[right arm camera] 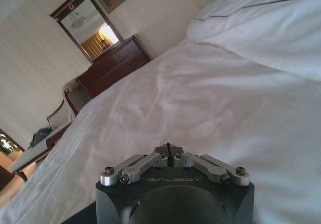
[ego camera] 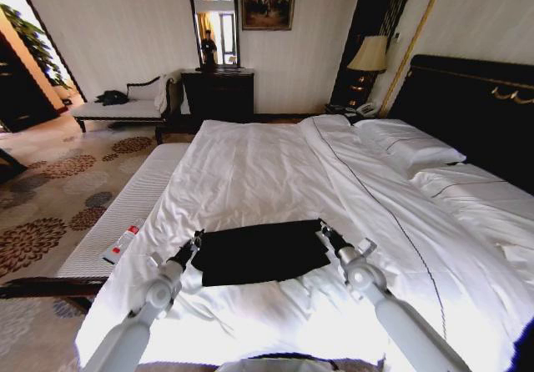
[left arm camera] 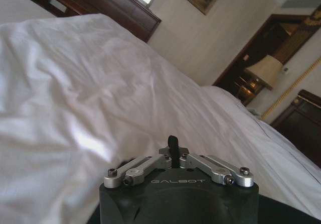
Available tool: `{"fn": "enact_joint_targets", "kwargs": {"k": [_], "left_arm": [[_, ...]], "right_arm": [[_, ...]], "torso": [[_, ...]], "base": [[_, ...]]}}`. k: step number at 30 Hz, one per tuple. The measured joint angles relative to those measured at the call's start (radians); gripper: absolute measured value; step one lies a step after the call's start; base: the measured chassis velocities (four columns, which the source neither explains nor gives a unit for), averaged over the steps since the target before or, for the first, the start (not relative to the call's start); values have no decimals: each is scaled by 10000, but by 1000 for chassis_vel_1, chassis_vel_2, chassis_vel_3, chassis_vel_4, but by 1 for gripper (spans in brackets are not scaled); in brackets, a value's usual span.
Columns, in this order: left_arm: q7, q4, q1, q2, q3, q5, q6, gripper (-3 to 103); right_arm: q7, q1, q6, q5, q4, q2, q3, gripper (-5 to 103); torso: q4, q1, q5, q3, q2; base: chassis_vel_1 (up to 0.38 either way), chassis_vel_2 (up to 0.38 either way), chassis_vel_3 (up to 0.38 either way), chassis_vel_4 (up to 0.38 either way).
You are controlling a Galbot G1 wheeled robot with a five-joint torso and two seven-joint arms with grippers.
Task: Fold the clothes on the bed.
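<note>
Lying folded on the white-sheeted double bed (ego camera: 275, 172), the black soft-fabric T-shirt (ego camera: 260, 251) is clenched at its far corners by left gripper (ego camera: 197, 239) and right gripper (ego camera: 323, 233); a white cushioned bench (ego camera: 125, 213) stands alongside.

One folded black soft-fabric T-shirt (ego camera: 260, 251); one large white-sheeted double bed (ego camera: 275, 172); two white pillows (ego camera: 409, 147); two metal-fingered robot claws, left claw (ego camera: 197, 240), right claw (ego camera: 322, 232).
</note>
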Motion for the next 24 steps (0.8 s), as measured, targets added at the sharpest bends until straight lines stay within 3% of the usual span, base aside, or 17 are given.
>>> {"fn": "enact_joint_targets", "kwargs": {"k": [9,21,23,24], "left_arm": [[310,-204,873,-63,-201,399,-353,2],[442,-2,947,-251,-122,876,-558,0],[398,-49,991,-287,-102,908,-558,11],[398,-49,991,-287,-102,908,-558,11]], "right_arm": [[180,-1017,-30,-586,201,210,300,0],[270,-1260,-40,-1177,92,485,408,-3],[298,-1346,-40,-1309,102,495,408,7],[298,-1346,-40,-1309,102,495,408,7]], "torso": [[2,3,0,2,0],[3,3,0,3,0],[1,3,-1,2,0],[1,3,-1,2,0]], "base": [[0,0,0,0],[0,0,0,0],[0,0,0,0],[0,0,0,0]]}}
